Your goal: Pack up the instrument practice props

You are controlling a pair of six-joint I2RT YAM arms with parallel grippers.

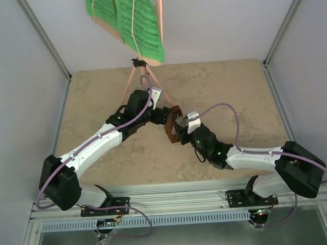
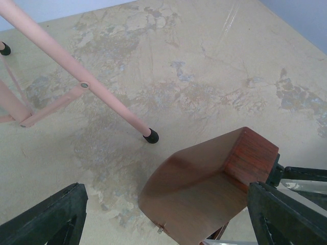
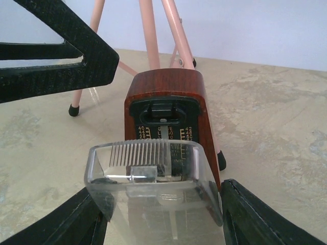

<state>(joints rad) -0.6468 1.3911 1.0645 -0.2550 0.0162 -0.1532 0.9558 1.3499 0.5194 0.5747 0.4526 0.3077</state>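
The small brown wooden metronome (image 3: 166, 97) is near the middle of the desk (image 1: 233, 85), just in front of the tripod. The right tool (image 3: 161, 193) pinches its clear cover, one finger on each side. From the right wrist the metronome's narrow top points away. The clear cover (image 3: 153, 173) over the front blurs most of the tempo scale, and the base and the contact points are cut off by the bottom edge. Whether the metronome rests on the desk or hangs just above it cannot be told. From overhead the metronome (image 1: 170, 122) is mostly hidden between the two wrists.

The left tool (image 2: 166, 194) is spread wide. In its own view the metronome (image 2: 204, 184) lies close to one finger (image 2: 286, 214), but whether they touch cannot be told. The other finger (image 2: 51, 219) stands well apart from it. Only the finger ends show.

Behind stands the pink music stand (image 1: 141, 74). One leg (image 2: 76, 76) ends in a black foot cap (image 2: 150, 136) on the desk near the metronome. The green pages (image 1: 141, 24) hang on its upper panel, and their tops run out of the overhead view. The print is too small to read.
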